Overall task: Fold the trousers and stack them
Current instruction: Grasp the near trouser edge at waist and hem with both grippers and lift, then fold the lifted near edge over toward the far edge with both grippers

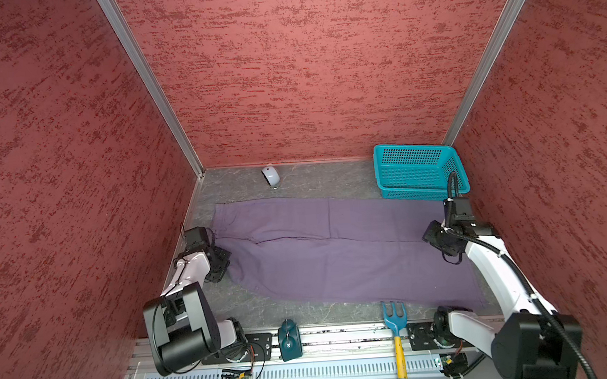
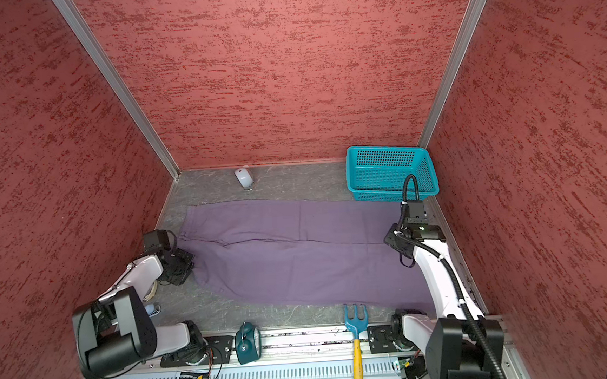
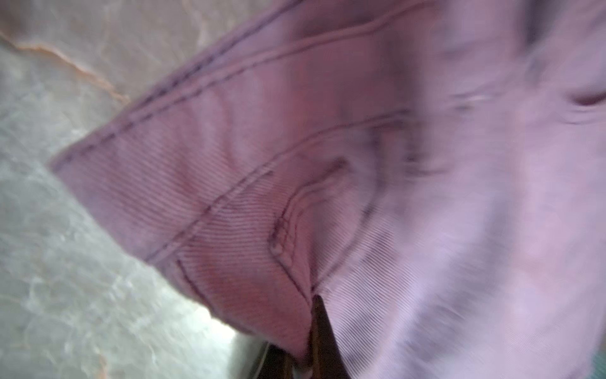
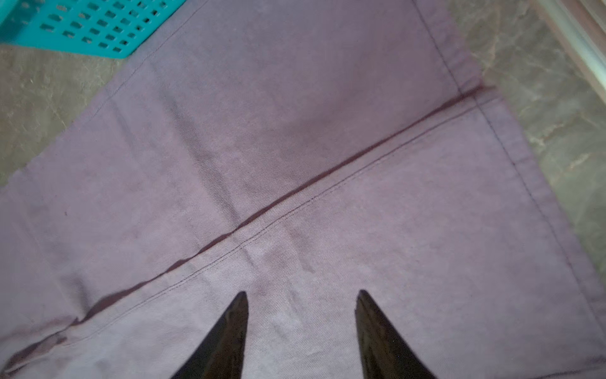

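The purple-grey trousers (image 1: 336,257) (image 2: 300,263) lie spread flat across the grey table in both top views, waistband at the left and leg ends at the right. My left gripper (image 1: 222,258) (image 2: 186,262) sits at the waistband edge. In the left wrist view my left gripper (image 3: 314,302) is shut on a pinch of waistband cloth by a stitched seam, and the picture is blurred. My right gripper (image 1: 431,238) (image 2: 393,240) hovers over the leg ends. In the right wrist view my right gripper (image 4: 301,295) is open just above the trousers (image 4: 328,229), near the line between the two legs.
A teal basket (image 1: 414,180) (image 2: 385,183) (image 4: 91,29) stands at the back right, touching the far leg's edge. A white mouse (image 1: 271,176) lies by the back wall. A teal clock (image 1: 289,339) and a blue rake (image 1: 395,323) rest at the front rail. Red walls enclose three sides.
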You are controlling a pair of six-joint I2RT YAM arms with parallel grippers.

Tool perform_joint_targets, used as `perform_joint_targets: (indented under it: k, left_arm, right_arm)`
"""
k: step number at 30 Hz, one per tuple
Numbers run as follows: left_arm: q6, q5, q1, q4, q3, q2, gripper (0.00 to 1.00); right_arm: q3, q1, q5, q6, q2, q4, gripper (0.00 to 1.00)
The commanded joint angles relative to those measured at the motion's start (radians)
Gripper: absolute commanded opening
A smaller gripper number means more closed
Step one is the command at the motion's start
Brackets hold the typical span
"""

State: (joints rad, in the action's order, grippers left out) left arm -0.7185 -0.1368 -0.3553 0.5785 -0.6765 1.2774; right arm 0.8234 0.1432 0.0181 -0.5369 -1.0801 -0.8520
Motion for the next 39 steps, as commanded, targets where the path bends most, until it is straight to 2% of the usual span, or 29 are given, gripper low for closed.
perform_joint_targets:
  k: [1, 3, 6, 8, 11, 15, 21, 27, 31, 34, 36, 37, 39]
  left_arm:
    - [-0.014, -0.032, 0.014, 0.030, -0.066, -0.084, 0.00]
    - [-0.013, -0.029, 0.016, 0.040, -0.081, -0.123, 0.00]
    - [-0.006, -0.030, 0.016, 0.040, -0.085, -0.161, 0.00]
    - [-0.006, -0.015, 0.034, 0.039, -0.089, -0.163, 0.00]
    - [0.002, 0.051, 0.114, 0.053, -0.118, -0.133, 0.00]
    - [0.008, 0.059, 0.165, 0.039, -0.138, -0.088, 0.00]
    - [0.027, 0.146, 0.238, 0.067, -0.163, -0.083, 0.00]
    - [0.019, 0.130, 0.248, 0.046, -0.150, -0.071, 0.00]
    - [0.016, 0.101, 0.239, 0.035, -0.147, -0.051, 0.00]
    - [0.012, 0.077, 0.222, 0.031, -0.145, -0.041, 0.00]
    - [0.010, 0.062, 0.205, 0.029, -0.144, -0.036, 0.00]
    - [0.010, 0.055, 0.198, 0.030, -0.143, -0.033, 0.00]
    - [0.004, 0.032, 0.176, 0.027, -0.141, -0.029, 0.00]
  right_arm:
    - [-0.027, 0.077, 0.013, -0.094, 0.042, -0.069, 0.75]
    - [-0.058, 0.154, 0.050, -0.117, 0.056, -0.080, 0.88]
    - [-0.091, 0.258, 0.038, -0.160, 0.090, -0.106, 0.98]
    - [-0.099, 0.309, -0.025, -0.209, 0.138, -0.118, 0.99]
    - [-0.098, 0.378, -0.073, -0.278, 0.180, -0.146, 0.99]
    - [-0.126, 0.512, -0.035, -0.306, 0.158, -0.118, 0.99]
    - [-0.217, 0.687, 0.041, -0.298, 0.084, -0.010, 0.99]
    - [-0.288, 0.784, 0.037, -0.272, 0.075, 0.040, 0.99]
    - [-0.385, 0.831, 0.099, -0.288, 0.064, 0.137, 0.99]
    - [-0.454, 0.845, 0.158, -0.304, 0.047, 0.222, 0.91]
    - [-0.472, 0.852, 0.174, -0.304, 0.037, 0.251, 0.81]
    - [-0.473, 0.856, 0.178, -0.301, 0.037, 0.259, 0.72]
    - [-0.461, 0.864, 0.181, -0.295, 0.045, 0.253, 0.45]
